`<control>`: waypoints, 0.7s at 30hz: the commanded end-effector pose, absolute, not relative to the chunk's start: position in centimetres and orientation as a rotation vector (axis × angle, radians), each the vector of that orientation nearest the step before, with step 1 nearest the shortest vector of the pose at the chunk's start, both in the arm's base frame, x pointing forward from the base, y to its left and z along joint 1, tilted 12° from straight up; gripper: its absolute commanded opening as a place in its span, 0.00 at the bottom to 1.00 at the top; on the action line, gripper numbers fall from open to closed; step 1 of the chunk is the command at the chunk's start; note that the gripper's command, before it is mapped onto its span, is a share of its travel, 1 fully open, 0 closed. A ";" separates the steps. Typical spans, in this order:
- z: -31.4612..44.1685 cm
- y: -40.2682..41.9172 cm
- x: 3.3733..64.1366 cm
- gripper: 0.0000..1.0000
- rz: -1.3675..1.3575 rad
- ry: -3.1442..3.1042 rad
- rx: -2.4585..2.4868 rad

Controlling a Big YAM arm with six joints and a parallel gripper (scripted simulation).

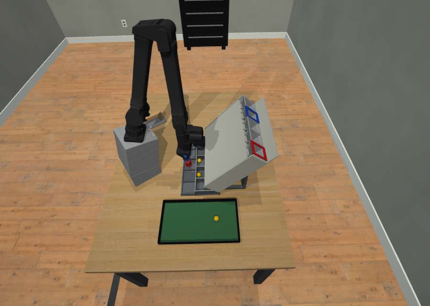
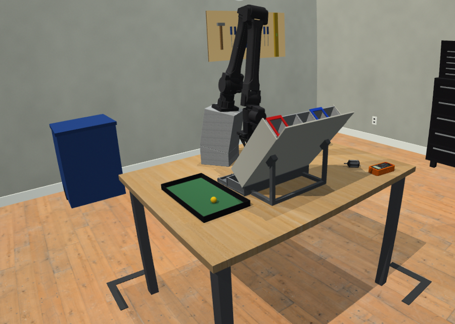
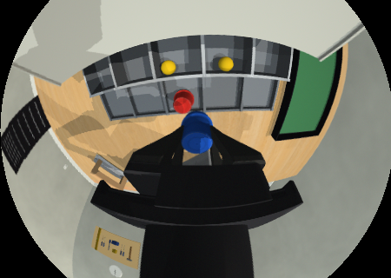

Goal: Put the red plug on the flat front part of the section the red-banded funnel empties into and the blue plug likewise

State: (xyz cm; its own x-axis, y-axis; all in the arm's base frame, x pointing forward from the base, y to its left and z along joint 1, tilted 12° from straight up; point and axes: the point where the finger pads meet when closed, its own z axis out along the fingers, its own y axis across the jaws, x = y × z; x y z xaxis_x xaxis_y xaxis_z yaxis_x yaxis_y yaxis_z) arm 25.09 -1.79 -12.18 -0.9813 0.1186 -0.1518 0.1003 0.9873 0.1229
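Your pincer point(image 1: 186, 156) point(image 3: 196, 129) grips the blue plug point(image 1: 185, 158) point(image 3: 197, 133); the red plug point(image 1: 188, 163) point(image 3: 183, 102) stands on a flat front section; one marble point(image 1: 216, 218) point(image 2: 213, 199) lies in the green tray point(image 1: 198, 223) point(image 2: 200, 195) point(image 3: 310, 93).

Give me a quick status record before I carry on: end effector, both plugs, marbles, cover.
end effector: shut on the blue plug
blue plug: held, not placed
red plug: on the middle of five front flats
marble one: middle section, behind red plug's flat
marble two: next section, toward green tray
marble three: in green tray
cover: on, pipes hidden
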 end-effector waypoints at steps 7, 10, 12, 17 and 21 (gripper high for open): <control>-12.6 -4.6 25.2 0.00 0.177 2.979 0.068; -12.7 -5.5 25.2 0.00 0.178 2.978 0.068; -12.6 -6.0 25.4 0.00 0.175 2.971 0.067; -12.8 -6.6 25.2 0.00 0.178 2.978 0.068; -12.4 -6.9 25.3 0.00 0.169 2.965 0.066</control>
State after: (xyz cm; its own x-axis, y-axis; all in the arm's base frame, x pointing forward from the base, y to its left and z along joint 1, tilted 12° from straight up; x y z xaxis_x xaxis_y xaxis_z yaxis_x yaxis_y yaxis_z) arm 25.09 -6.38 -12.68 -0.9846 0.0686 -0.1606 0.0496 0.9916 0.1197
